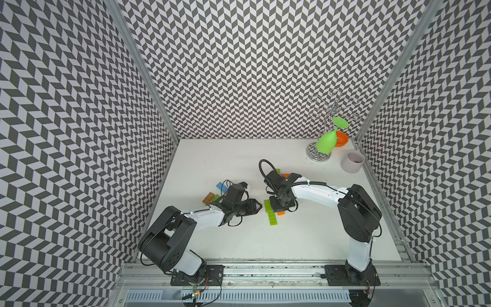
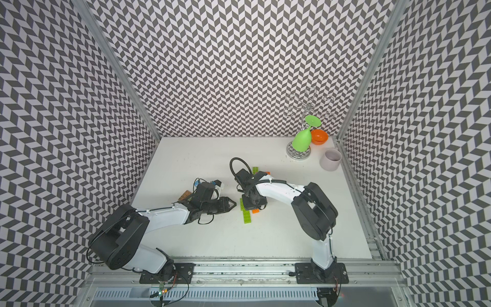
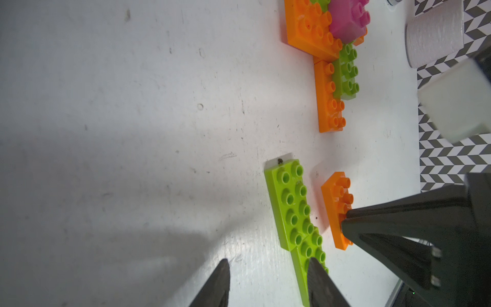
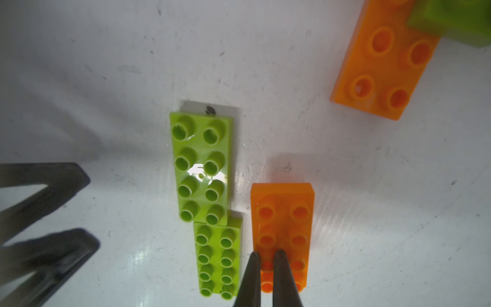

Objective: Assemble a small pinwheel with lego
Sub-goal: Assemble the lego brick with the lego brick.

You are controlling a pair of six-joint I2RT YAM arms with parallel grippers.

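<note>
Right wrist view: your right gripper [image 4: 267,252] is closed, its two tips nearly together and holding nothing. They sit over one end of a lone orange brick [image 4: 283,220] that lies flat, studs up, on the white table [image 4: 372,186]. Take that orange brick as your marker.

Just beside it, along its long side with a thin gap, lies a green brick [image 4: 218,255]. A second green brick [image 4: 202,164] butts against that one end to end, slightly offset, and reaches past the orange brick's free end.

Across the green bricks from the orange brick, your left gripper [image 4: 90,212] stands open, with bare table between its fingers and nothing held. In the left wrist view one left fingertip [image 3: 318,281] overlaps the green brick; you cannot tell whether it touches.

Well apart from the orange brick, toward the back wall, sits a cluster of orange, pink and green bricks [image 3: 305,26]. In a top view, a blue brick [image 1: 219,185] and a brown brick [image 1: 208,198] lie beyond the left gripper, farther from the orange brick. A cup [image 1: 355,161] and a green glass [image 1: 325,144] stand far from it, in the back corner.
</note>
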